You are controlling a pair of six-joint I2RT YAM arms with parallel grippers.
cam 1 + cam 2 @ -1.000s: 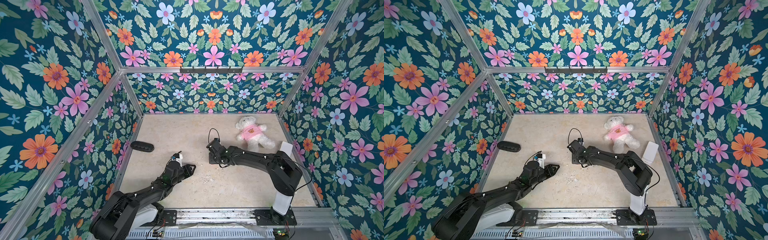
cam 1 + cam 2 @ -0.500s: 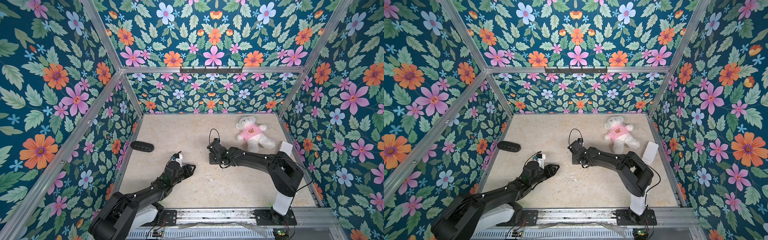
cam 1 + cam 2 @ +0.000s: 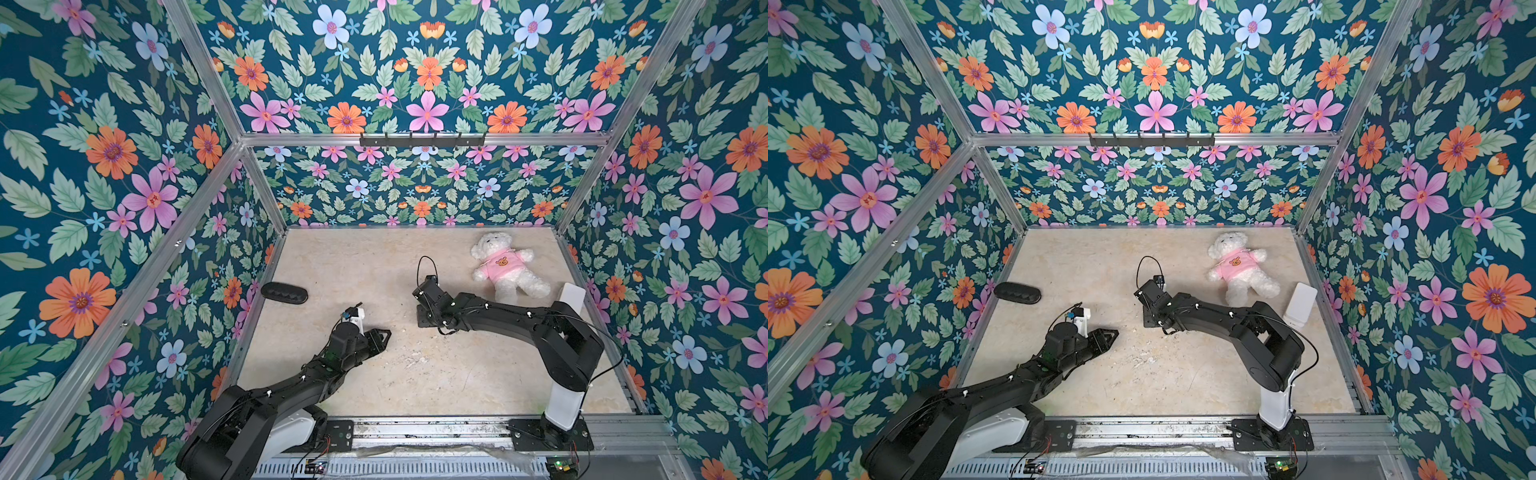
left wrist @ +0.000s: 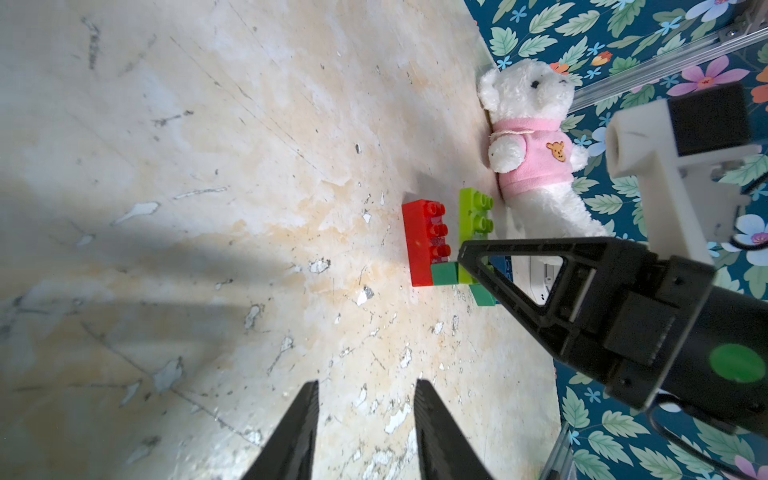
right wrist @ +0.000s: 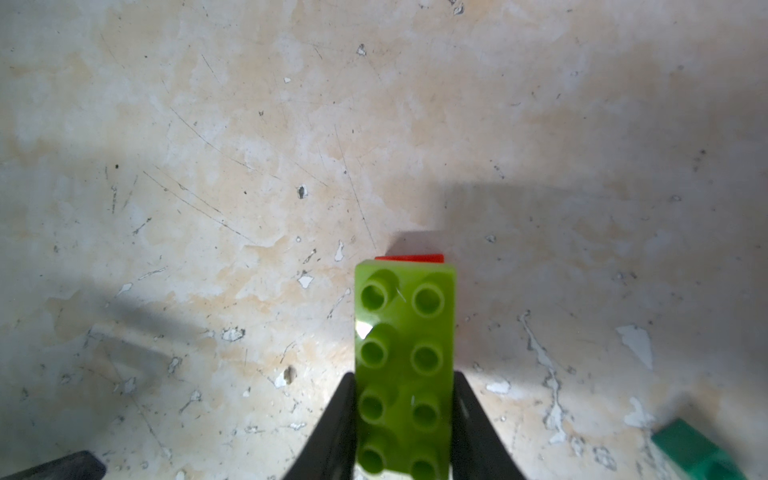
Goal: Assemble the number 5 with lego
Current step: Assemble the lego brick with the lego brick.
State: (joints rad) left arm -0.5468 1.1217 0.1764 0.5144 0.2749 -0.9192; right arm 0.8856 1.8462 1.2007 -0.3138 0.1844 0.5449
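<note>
Tabletop (image 3: pixel 415 374) unchanged, right hand (image 5: pixel 404 374) still gripping lime brick (image 5: pixel 401 332)

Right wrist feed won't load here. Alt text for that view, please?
The right tool grips a lime-green brick by its long sides, studs facing the camera. The edge of a red brick shows just behind it, over a scuffed beige table; a dark green brick is partly visible at the picture's edge.

Scuffed beige tabletop (image 3: pixel 415 374); on it: white teddy (image 3: pixel 505 266) at back, black oblong obj. (image 3: pixel 284 293) nr left wall, white box (image 3: pixel 571 297), red brick (image 4: pixel 417 245).
</note>
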